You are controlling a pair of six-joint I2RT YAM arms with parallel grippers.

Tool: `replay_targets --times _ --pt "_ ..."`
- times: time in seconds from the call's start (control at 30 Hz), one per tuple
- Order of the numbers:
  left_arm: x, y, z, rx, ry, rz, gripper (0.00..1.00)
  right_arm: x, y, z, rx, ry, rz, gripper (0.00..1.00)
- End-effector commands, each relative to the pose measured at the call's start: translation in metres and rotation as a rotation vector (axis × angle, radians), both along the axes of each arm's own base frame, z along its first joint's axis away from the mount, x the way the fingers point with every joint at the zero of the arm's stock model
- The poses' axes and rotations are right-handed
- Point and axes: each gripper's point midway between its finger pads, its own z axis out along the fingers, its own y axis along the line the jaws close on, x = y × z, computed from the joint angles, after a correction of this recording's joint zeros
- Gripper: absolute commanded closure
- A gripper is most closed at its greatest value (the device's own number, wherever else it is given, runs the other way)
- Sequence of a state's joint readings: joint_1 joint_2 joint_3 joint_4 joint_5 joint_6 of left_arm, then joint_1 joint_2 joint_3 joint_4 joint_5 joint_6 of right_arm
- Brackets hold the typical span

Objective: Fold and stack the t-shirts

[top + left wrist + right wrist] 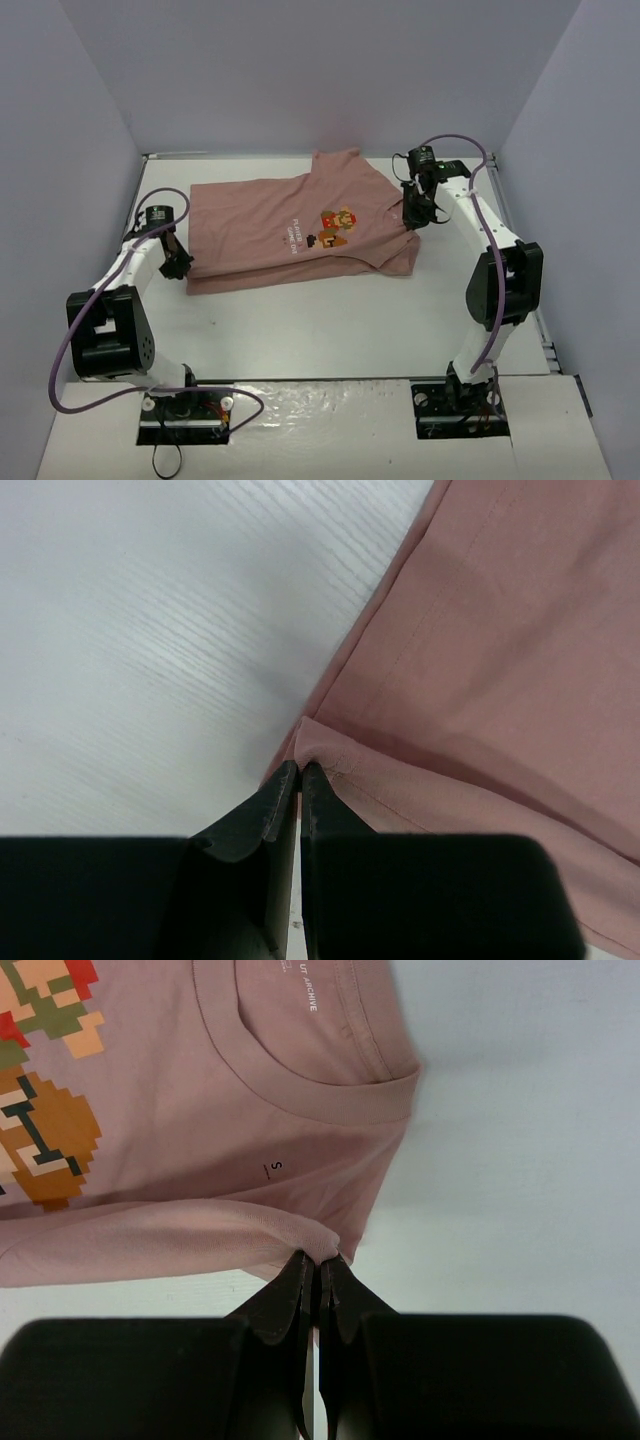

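The dusty-pink t-shirt [270, 225] lies across the middle of the white table, its near part doubled over, with the orange-brown-red chest graphic [335, 226] and white lettering facing up. My left gripper [178, 262] is shut on the shirt's near-left corner; the left wrist view shows its tips [300, 772] pinching a fold of pink cloth [480, 680]. My right gripper [413, 215] is shut on the shirt's right edge by the neck; the right wrist view shows its tips [322, 1263] pinching bunched cloth [180, 1240] below the collar [320, 1090].
The white table [330, 320] is ringed by grey-white walls on the left, back and right. A sleeve [340, 162] sticks out toward the back wall. The arm bases [185, 405] sit on the near edge, with purple cables looping beside them.
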State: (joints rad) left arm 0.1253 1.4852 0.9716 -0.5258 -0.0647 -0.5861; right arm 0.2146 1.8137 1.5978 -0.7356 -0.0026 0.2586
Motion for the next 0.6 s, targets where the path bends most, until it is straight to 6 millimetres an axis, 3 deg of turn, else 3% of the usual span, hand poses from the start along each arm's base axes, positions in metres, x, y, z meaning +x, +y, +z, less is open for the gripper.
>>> replay_targets --times 0.0,0.43,0.57 --pt "0.039 0.009 0.021 0.027 -0.118 0.023 1.00 0.014 -0.007 0.003 -0.043 -0.023 -0.003 1.00" --pt "0.065 0.010 0.012 0.037 -0.108 -0.014 0.99 0.043 -0.004 -0.023 -0.069 0.008 -0.003 1.00" --pt "0.071 0.009 0.014 0.040 -0.111 -0.034 0.87 0.059 0.000 -0.025 -0.060 -0.006 -0.001 1.00"
